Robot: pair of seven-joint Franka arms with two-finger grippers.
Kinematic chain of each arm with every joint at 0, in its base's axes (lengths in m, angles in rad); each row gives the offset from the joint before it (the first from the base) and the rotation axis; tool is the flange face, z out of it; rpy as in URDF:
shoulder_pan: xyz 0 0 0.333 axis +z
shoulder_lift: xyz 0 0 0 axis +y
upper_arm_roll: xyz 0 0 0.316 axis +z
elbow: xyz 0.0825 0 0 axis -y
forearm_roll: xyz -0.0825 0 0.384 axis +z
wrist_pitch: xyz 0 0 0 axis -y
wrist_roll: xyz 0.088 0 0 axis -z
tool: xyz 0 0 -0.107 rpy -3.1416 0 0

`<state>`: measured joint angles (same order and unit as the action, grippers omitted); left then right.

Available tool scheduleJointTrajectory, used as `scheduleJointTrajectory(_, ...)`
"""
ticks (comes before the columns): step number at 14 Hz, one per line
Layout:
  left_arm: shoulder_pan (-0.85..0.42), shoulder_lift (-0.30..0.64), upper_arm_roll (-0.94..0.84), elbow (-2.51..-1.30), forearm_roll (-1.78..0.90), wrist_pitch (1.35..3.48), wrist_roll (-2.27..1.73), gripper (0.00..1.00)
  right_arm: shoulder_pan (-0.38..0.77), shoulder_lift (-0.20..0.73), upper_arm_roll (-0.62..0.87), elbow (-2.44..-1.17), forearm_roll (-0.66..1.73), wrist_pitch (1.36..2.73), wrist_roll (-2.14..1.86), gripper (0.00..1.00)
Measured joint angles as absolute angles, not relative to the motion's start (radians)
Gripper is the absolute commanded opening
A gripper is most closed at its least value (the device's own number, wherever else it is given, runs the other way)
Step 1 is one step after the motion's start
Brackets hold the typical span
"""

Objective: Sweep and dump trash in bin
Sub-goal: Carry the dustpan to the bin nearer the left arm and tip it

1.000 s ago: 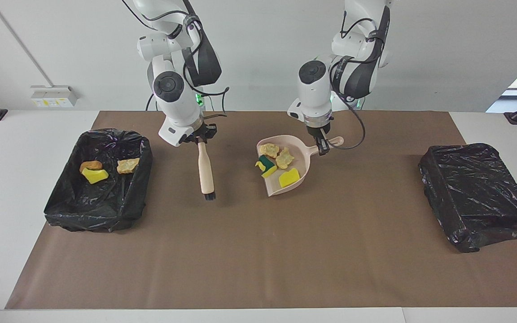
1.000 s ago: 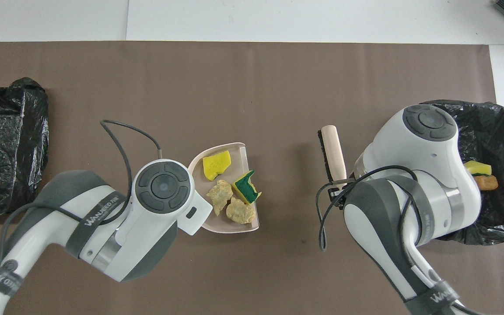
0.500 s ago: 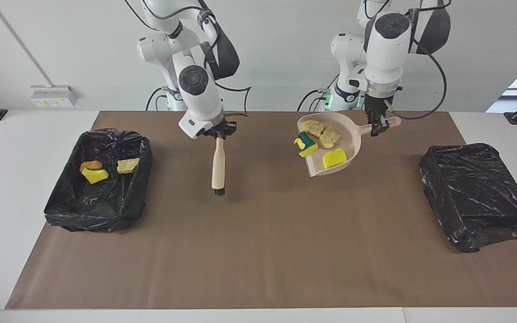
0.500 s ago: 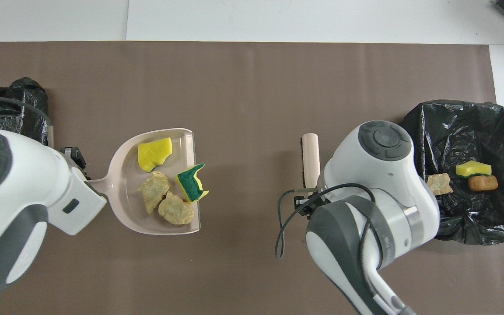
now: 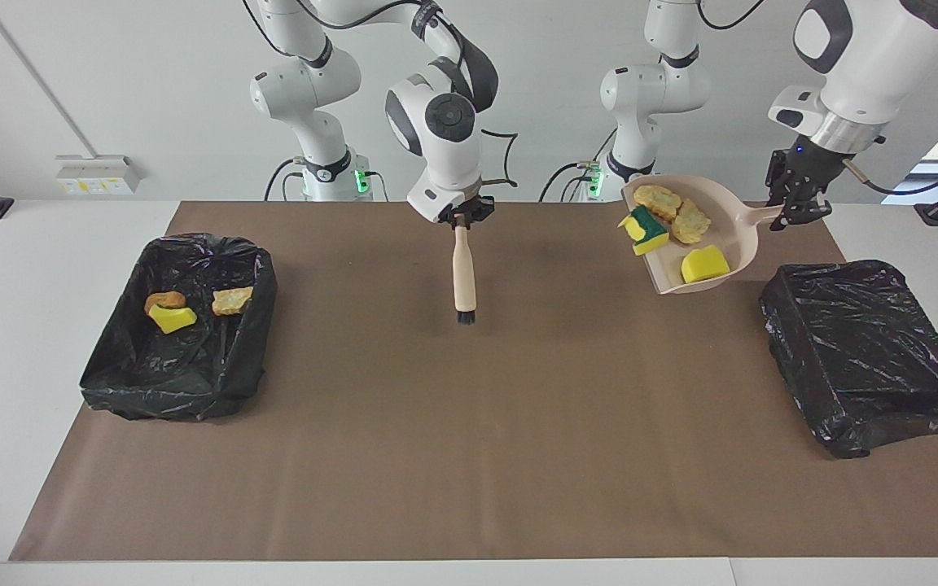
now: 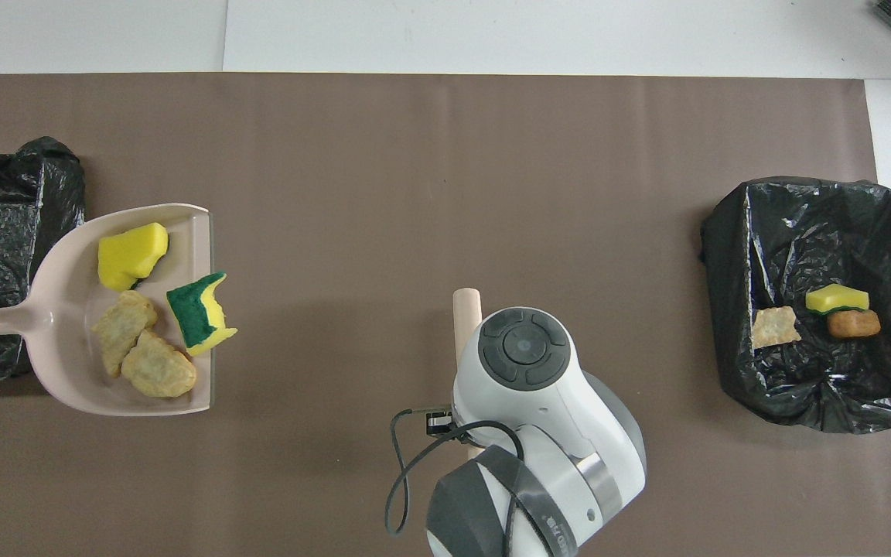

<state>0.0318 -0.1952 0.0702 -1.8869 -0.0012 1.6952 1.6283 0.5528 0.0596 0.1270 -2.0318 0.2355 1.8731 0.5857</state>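
Note:
My left gripper (image 5: 795,210) is shut on the handle of a pink dustpan (image 5: 742,244) and holds it up in the air, over the mat beside the black-lined bin (image 5: 868,350) at the left arm's end. In the pan (image 6: 59,309) lie several scraps of trash: a yellow sponge wedge (image 5: 705,264), a green-and-yellow one (image 5: 646,230) at the lip, and two tan chunks (image 5: 690,221). My right gripper (image 5: 461,218) is shut on a wooden brush (image 5: 462,273), which hangs bristles down over the middle of the mat. In the overhead view only the brush's tip (image 6: 466,305) shows.
A second black-lined bin (image 5: 184,391) stands at the right arm's end and holds three scraps: a yellow wedge (image 5: 172,317), a brown chunk (image 5: 164,301) and a tan chunk (image 5: 231,299). A brown mat (image 5: 469,448) covers the table.
The left arm has lifted the loaded dustpan off the mat and carried it toward the bin at its end. The right arm has carried the brush toward the table's middle.

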Motion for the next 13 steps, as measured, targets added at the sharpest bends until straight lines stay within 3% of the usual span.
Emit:
scheduleJointTrajectory(6, 0.203, -0.149, 0.149, -1.887, -0.161, 1.813, 1.912, 0.0, 0.666, 0.131, 0.128, -2.088, 0.262, 2.059, 0.681, 0.0)
scheduleJointTrajectory(9, 0.305, -0.054, 0.154, -1.873, -0.199, 1.867, 2.048, 0.0, 0.668, 0.147, 0.125, -2.095, 0.262, 2.065, 0.681, 0.0)
scheduleJointTrajectory(12, 0.384, 0.075, 0.152, -1.755, -0.2, 1.906, 2.155, 0.0, 0.673, 0.149, 0.125, -2.108, 0.262, 2.065, 0.681, 0.0)
scheduleJointTrajectory(13, 0.412, 0.116, 0.15, -1.709, -0.197, 1.923, 2.204, 0.0, 0.675, 0.149, 0.125, -2.108, 0.262, 2.065, 0.679, 0.17)
